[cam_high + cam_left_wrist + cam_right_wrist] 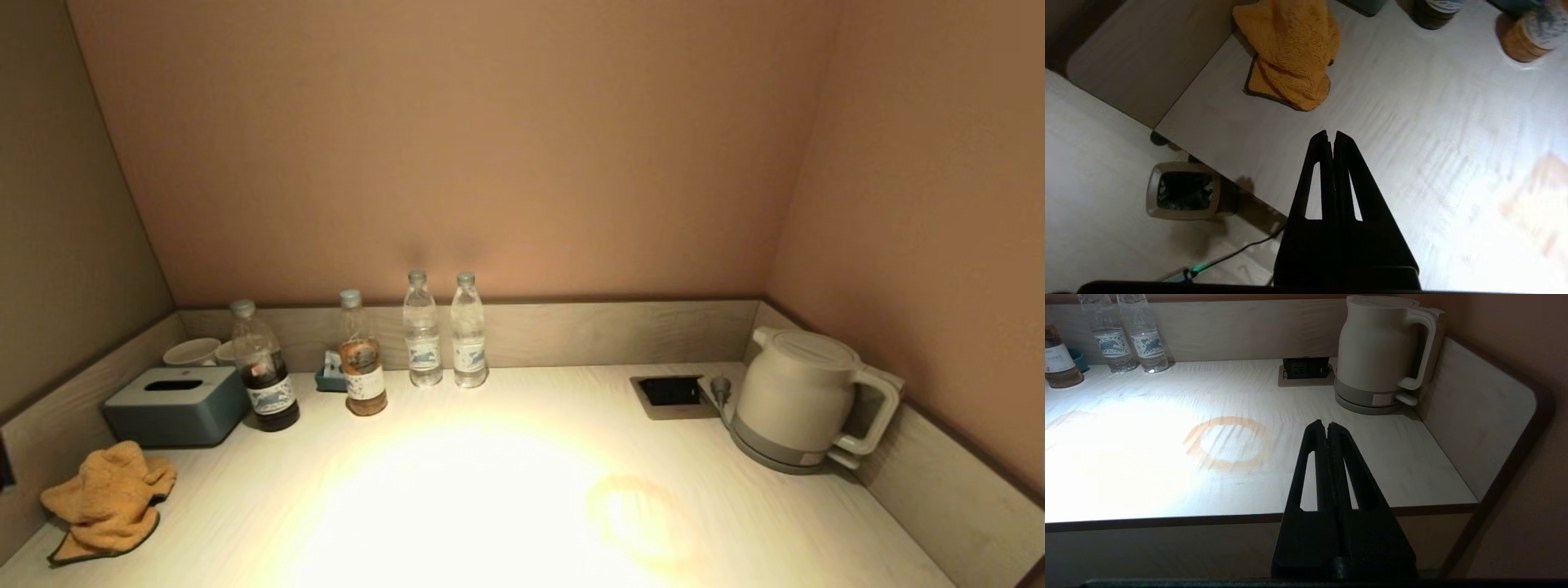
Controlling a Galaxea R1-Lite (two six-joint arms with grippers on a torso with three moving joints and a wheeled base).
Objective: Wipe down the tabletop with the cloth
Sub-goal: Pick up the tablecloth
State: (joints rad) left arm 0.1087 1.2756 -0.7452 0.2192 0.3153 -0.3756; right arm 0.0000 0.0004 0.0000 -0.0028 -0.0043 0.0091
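An orange cloth [108, 500] lies crumpled at the tabletop's [490, 490] left edge, near a grey-blue tissue box [175, 404]; the left gripper [1331, 134] hovers nearby, fingers closed, empty; the right gripper [1325, 424], closed, sits off the front edge.

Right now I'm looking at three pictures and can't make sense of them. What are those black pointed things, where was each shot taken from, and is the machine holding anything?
It is a two-armed robot. The wide picture comes from a camera on its head, looking down at the tabletop; neither arm shows there. The other two come from cameras on its wrists. The black wedges are its grippers: the left gripper above the tabletop's front edge, pointing toward the orange cloth, and the right gripper in front of the tabletop's edge. Both have their fingers shut on nothing. On the tabletop stand a kettle, four bottles, a tissue box, cups, and a faint ring-shaped stain.
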